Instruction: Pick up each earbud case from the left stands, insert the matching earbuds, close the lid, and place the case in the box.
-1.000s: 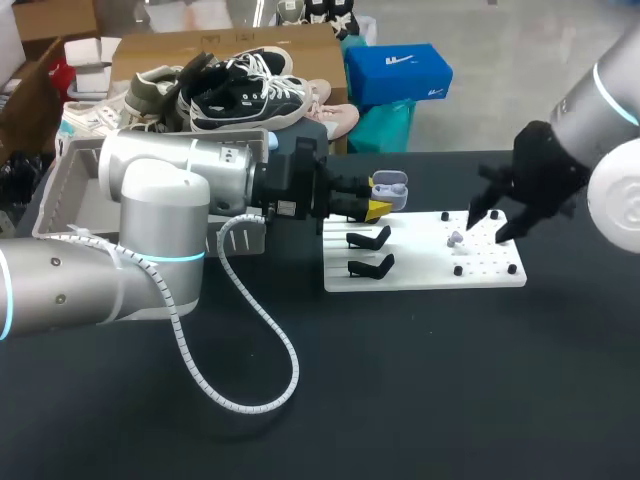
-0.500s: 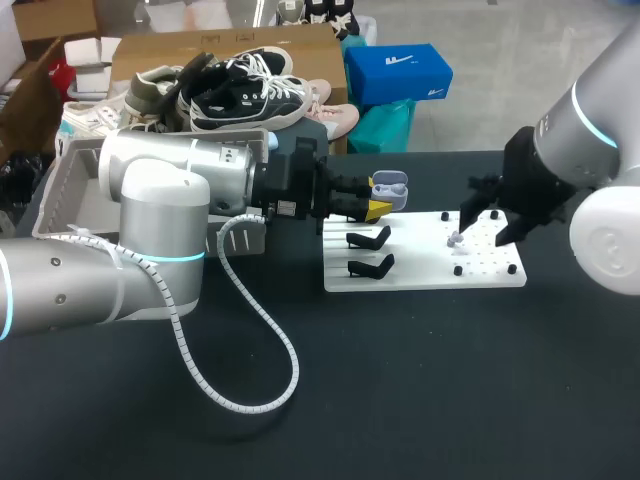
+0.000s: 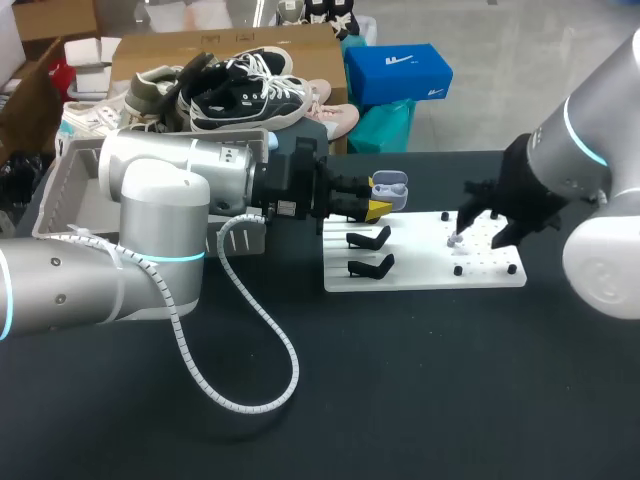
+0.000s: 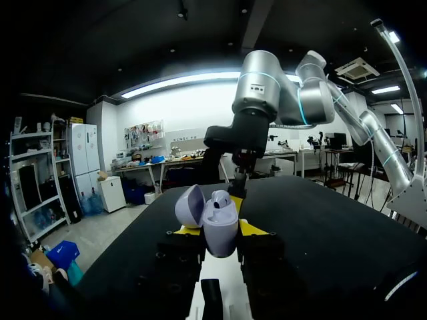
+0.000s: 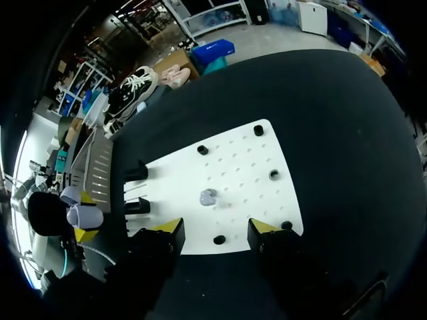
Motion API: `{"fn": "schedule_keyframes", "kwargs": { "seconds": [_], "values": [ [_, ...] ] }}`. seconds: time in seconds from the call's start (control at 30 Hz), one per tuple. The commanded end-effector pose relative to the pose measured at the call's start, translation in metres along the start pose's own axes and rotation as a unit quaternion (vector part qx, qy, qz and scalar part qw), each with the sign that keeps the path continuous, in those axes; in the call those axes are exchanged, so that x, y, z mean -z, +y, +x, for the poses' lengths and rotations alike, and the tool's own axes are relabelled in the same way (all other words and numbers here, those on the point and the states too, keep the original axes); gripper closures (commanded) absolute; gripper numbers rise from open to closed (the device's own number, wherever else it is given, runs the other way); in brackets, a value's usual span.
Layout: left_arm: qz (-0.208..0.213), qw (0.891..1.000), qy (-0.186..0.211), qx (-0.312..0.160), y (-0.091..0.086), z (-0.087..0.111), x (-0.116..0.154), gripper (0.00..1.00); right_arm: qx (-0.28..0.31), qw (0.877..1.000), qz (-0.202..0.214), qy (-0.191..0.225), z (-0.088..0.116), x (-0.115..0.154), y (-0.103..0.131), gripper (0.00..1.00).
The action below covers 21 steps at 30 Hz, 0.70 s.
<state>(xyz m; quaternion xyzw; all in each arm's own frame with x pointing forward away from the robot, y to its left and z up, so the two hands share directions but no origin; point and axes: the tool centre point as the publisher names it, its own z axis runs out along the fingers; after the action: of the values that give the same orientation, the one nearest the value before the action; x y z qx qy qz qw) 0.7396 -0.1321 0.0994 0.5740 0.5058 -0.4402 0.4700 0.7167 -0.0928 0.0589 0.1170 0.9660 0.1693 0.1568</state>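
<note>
Lilac case (image 4: 220, 221), lid tipped open, is clamped between the yellow tips of the left gripper (image 4: 220, 232) – held by the back edge of the white board (image 3: 420, 272), near two black stands (image 3: 370, 238). The right gripper (image 5: 215, 233) hangs over the board's other end, fingers spread wide, holding nothing – a loose earbud (image 5: 208, 197) lies on the board just ahead of them

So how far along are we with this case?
Done: lavender earbud case is off its stand, lid open, left jaws shut on it. In hand: right jaws open above the loose earbud on the white board. Left: insert it, close lid, put case in box.
</note>
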Motion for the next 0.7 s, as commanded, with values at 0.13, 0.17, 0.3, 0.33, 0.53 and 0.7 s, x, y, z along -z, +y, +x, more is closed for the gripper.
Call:
{"fn": "schedule_keyframes", "kwargs": {
  "seconds": [0.13,0.17,0.3,0.33,0.53,0.7],
  "values": [
    [-0.001,1.000,-0.001,0.000,0.000,0.000,0.000,1.00,-0.006,1.000,0.000,-0.008,0.001,-0.010,0.006,0.42],
    [-0.001,1.000,-0.001,0.000,0.000,0.000,0.000,1.00,-0.009,1.000,-0.001,-0.006,0.001,-0.011,0.007,0.42],
    [-0.001,1.000,-0.001,0.000,0.000,0.000,0.000,1.00,-0.017,1.000,-0.005,-0.005,0.001,-0.014,0.007,0.39],
    [-0.001,1.000,-0.001,0.000,0.000,0.000,0.000,1.00,-0.017,1.000,-0.005,-0.005,0.001,-0.015,0.007,0.40],
    [-0.001,1.000,-0.001,0.000,0.000,0.000,0.000,1.00,-0.029,1.000,-0.005,-0.004,0.000,-0.021,0.005,0.40],
    [-0.001,1.000,-0.001,0.000,0.000,0.000,0.000,1.00,-0.032,0.999,-0.007,-0.001,-0.001,-0.025,0.007,0.42]
  ]
}}
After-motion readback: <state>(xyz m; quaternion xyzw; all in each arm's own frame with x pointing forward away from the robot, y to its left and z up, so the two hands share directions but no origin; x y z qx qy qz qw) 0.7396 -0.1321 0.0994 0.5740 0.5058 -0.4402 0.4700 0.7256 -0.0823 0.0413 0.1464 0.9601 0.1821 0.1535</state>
